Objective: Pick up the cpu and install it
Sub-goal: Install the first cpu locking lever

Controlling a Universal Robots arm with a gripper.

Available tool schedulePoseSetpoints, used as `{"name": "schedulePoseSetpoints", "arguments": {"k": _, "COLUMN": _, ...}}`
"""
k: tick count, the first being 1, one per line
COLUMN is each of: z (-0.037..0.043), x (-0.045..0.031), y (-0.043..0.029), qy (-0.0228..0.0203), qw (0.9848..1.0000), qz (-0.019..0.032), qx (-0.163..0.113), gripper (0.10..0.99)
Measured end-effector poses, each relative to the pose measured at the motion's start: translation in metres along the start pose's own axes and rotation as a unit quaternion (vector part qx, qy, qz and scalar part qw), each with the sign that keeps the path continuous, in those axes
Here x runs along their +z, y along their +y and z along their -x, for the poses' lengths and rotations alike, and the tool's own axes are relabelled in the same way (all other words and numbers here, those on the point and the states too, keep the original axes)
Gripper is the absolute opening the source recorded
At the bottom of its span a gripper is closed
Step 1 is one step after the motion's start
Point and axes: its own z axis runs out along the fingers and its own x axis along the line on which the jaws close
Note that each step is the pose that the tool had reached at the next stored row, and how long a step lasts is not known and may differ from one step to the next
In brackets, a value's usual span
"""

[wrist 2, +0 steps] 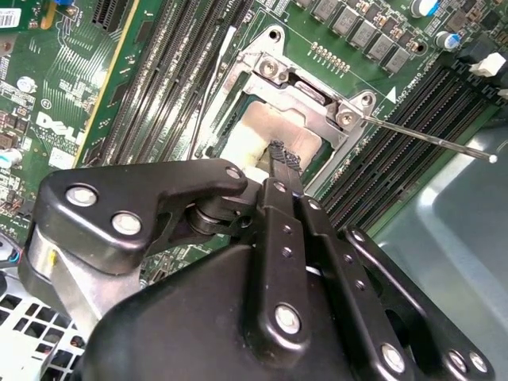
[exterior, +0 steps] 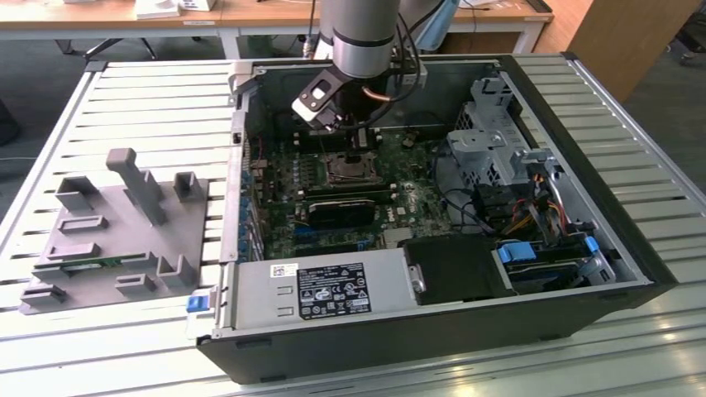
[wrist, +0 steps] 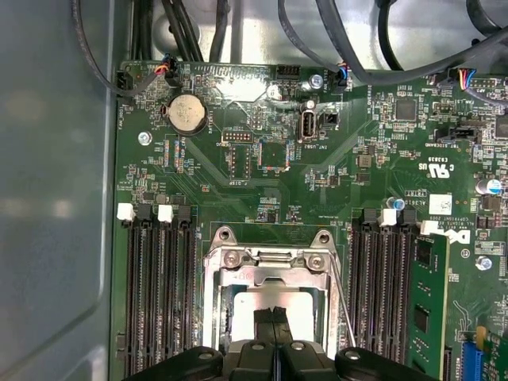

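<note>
First wrist view: end effector (wrist: 274, 313) closed, empty, above cpu (wrist: 244, 305), socket frame (wrist: 270, 258) edges tight around.

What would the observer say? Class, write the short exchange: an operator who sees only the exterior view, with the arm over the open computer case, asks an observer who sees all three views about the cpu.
Operator: In the exterior view I cannot place the cpu. Where is it?
Observer: In the first wrist view it lies flat inside the socket's metal frame.
Operator: And the fingers?
Observer: In both wrist views they are pressed together, with their tips over the cpu's silver top. I cannot tell whether they touch it.
</note>
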Motion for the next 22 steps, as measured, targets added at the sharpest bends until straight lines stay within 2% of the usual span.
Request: {"name": "schedulePoseSetpoints", "arguments": {"k": 22, "z": 0.0, "x": -0.0048, "y": -0.0001, "qy": -0.0001, "qw": 1.0, "qz": 0.0, "qx": 0.0, "gripper": 0.106}}
